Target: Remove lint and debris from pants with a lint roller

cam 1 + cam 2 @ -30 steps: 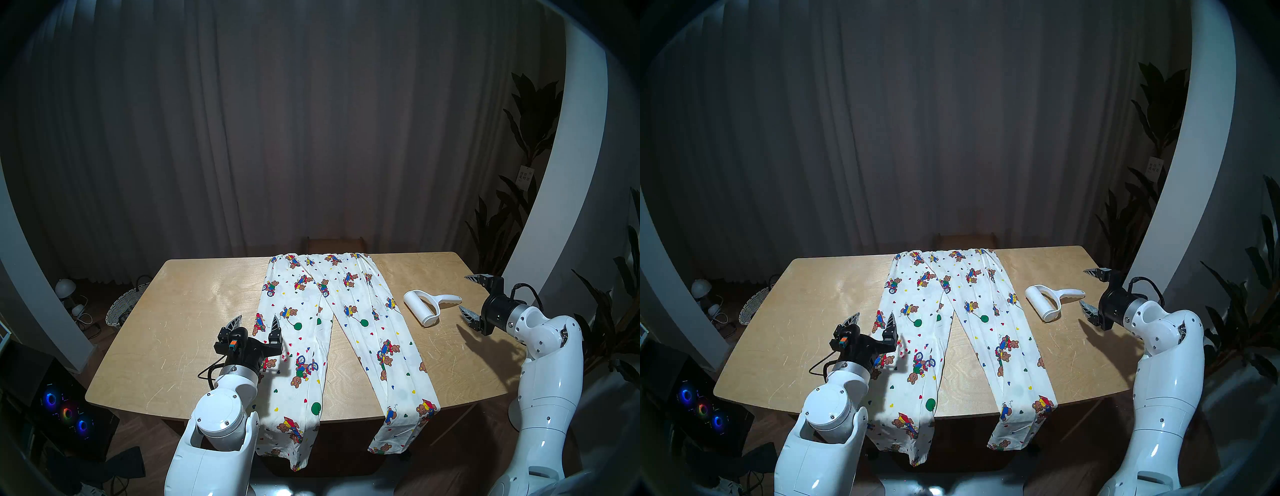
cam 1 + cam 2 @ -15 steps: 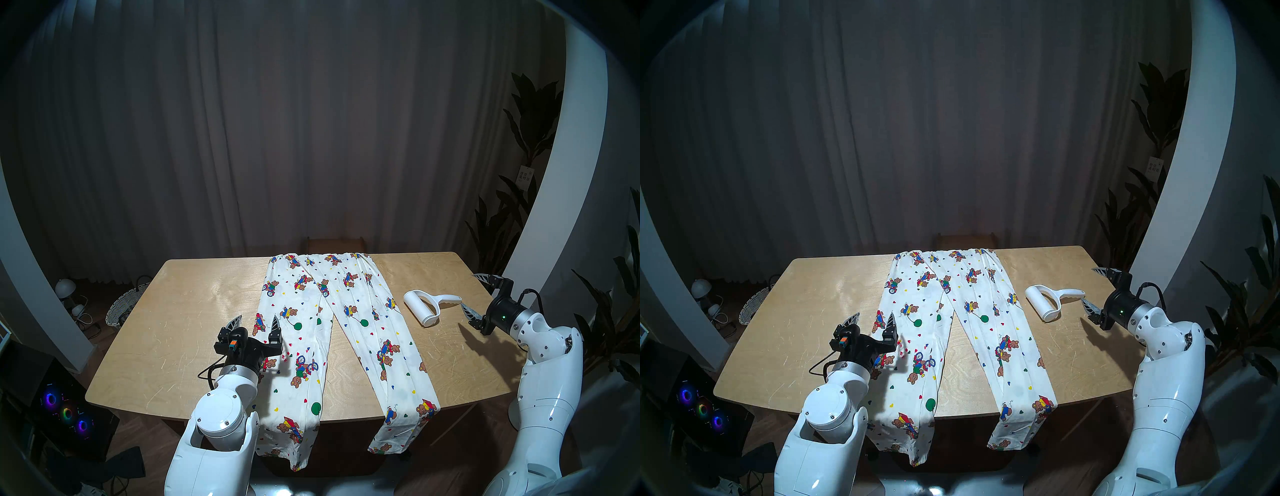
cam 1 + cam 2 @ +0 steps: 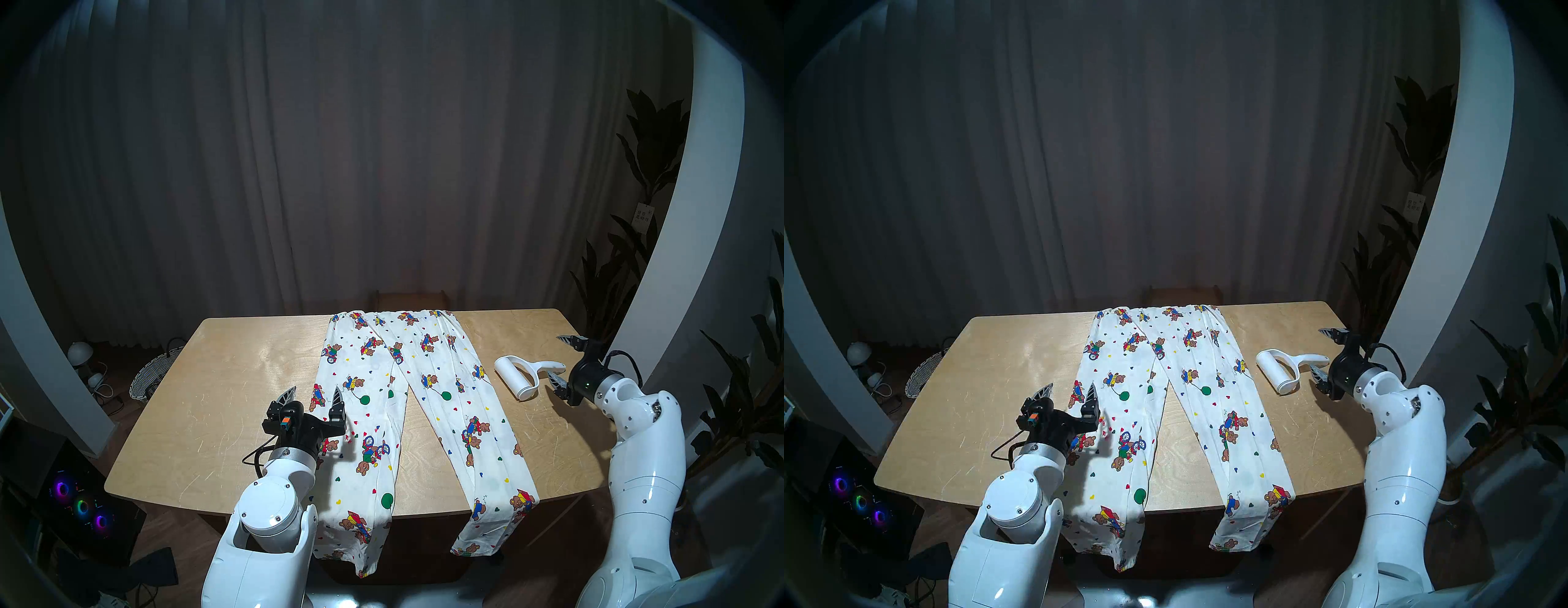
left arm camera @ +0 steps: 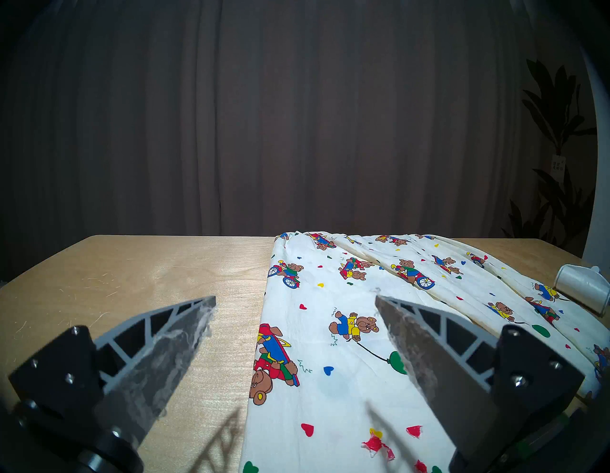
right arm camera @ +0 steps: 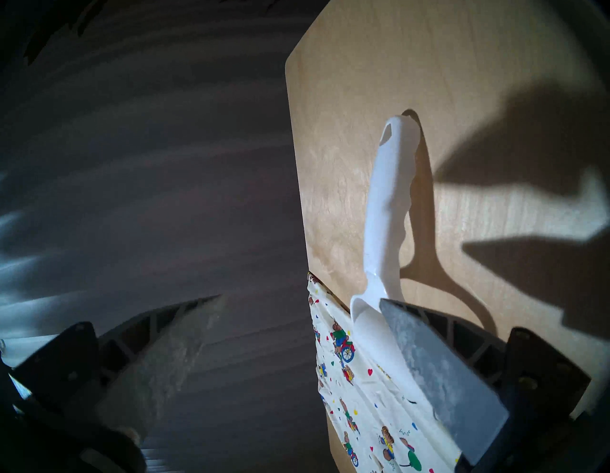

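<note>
The cream pants [image 3: 407, 407] with the teddy bear print lie flat down the middle of the wooden table [image 3: 237, 382], waistband at the far edge and both leg ends hanging over the near edge. The white lint roller [image 3: 519, 375] lies on the table to their right, handle pointing right. My right gripper [image 3: 556, 356] is open at the handle's end, its lower finger close beside the handle [image 5: 386, 211]. My left gripper [image 3: 315, 389] is open and empty, hovering over the left edge of the left pant leg [image 4: 330, 330].
A woven basket [image 3: 148, 378] and small white lamps stand on the floor at the left. A wooden chair back [image 3: 409, 297] stands behind the table. Tall plants [image 3: 649, 170] stand at the right. A computer with glowing fans [image 3: 80, 505] is at the lower left.
My right arm first swung out to the right, then came back in to the left, bringing the open gripper up to the roller's handle end. The left arm, pants and roller have not moved.
</note>
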Controlling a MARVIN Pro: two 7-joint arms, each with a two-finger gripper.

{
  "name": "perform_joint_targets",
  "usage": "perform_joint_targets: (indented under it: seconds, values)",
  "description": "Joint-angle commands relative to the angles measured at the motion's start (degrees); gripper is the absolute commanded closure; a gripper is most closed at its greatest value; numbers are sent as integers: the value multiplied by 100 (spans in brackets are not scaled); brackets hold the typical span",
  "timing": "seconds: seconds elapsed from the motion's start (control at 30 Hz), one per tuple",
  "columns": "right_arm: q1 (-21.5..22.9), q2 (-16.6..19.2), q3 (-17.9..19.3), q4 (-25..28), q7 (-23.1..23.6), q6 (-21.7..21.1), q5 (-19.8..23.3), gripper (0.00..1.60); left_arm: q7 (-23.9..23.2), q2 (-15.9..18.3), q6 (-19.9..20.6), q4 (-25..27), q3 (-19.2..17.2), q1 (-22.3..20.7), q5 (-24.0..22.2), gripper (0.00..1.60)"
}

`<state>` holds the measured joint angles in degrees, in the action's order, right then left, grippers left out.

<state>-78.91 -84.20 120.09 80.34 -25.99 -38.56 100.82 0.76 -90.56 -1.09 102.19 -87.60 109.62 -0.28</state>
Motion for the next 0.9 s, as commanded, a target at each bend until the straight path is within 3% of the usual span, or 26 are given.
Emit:
perform_joint_targets:
  seconds: [0.0, 0.3, 0.87]
  values:
    - [172, 63, -98, -62, 672, 294, -539, 0, 2, 6, -26, 136, -13, -30, 0, 0]
    - [214, 139, -92, -448, 1225, 487, -804, 0, 2, 6, -23, 140, -13, -28, -1, 0]
    - [162, 202, -40, -677, 1086, 484, -913, 0, 2, 6, -21, 144, -13, -26, -1, 0]
